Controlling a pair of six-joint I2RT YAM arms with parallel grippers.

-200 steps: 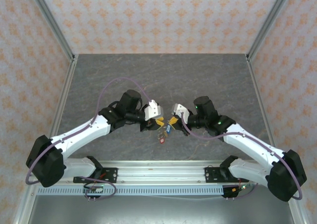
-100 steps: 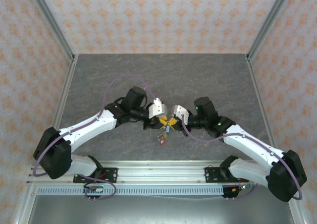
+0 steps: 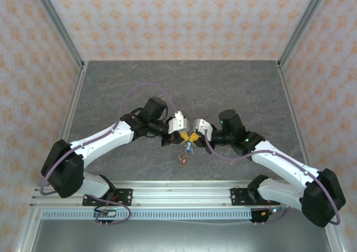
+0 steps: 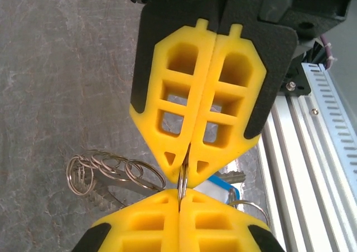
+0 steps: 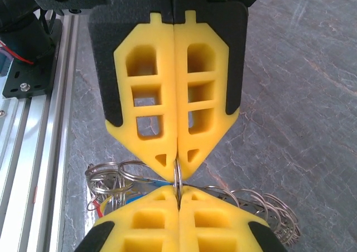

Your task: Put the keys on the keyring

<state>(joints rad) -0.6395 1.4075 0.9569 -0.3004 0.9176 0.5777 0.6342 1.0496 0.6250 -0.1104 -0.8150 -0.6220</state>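
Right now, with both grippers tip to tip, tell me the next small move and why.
Probably open the right gripper briefly to re-grip the keyring while the left gripper holds it: both are shut tip to tip on one thin loop of it, with the blue key right beside the pinch.

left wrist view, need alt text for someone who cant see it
Two yellow-fingered grippers meet tip to tip, the left gripper from below and the right gripper from above, both shut on one thin edge-on loop of the keyring. Its linked rings trail left over the grey table; a blue key shows just right, near an aluminium rail.
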